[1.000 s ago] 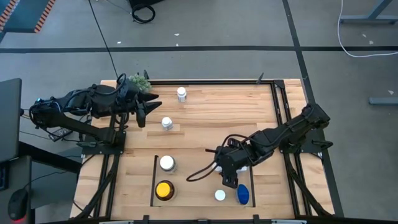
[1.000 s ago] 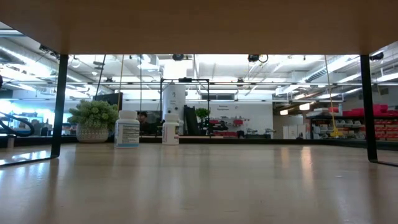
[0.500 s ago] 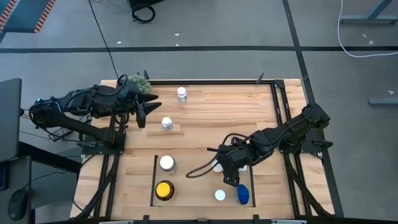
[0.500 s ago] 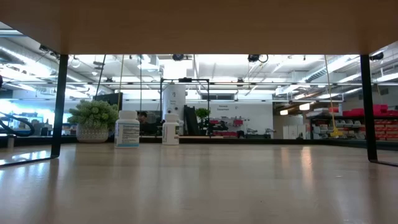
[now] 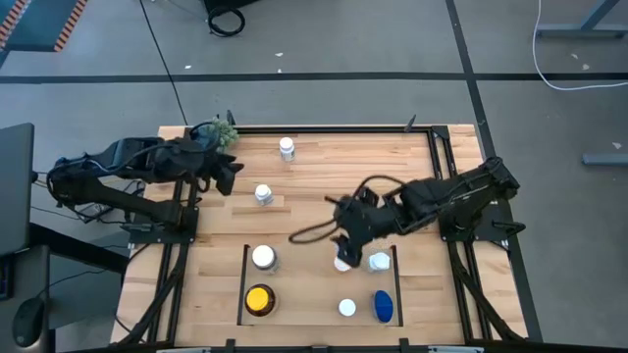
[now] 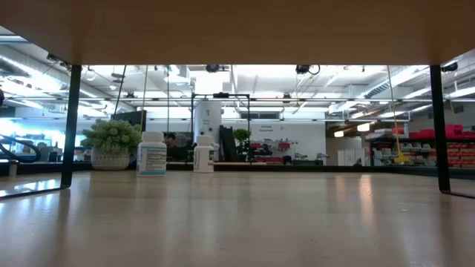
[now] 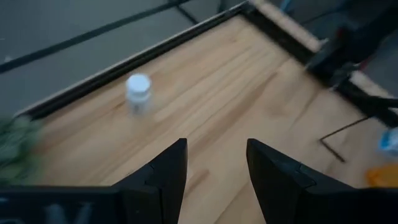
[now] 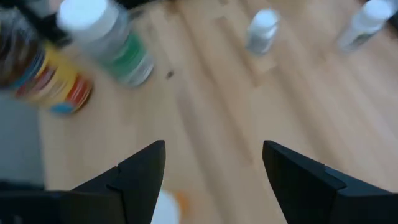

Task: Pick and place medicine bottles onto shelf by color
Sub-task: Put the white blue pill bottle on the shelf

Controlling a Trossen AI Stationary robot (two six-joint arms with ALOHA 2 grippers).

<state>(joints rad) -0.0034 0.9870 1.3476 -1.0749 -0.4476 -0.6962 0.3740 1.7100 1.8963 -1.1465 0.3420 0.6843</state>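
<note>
My right gripper is open and empty over the shelf, a plank bay between thin black rails. A small white-capped orange bottle stands just below it, and a white bottle stands beside that. A white-capped bottle, an amber yellow-capped one, a small white one and a blue one stand in the bay. Two white bottles stand farther back. My left gripper is open and empty at the far left.
A green plant ball sits at the far left corner beside my left gripper. A dark cable trails from the right arm over the planks. Black frame rails run along the table's edges. Bare planks lie at the far right.
My right gripper has risen and gone toward the table's far edge and a little left, away from the blue bottle, uncovering the white bottle by the right rail. My left gripper has come down and drawn back slightly to the left.
</note>
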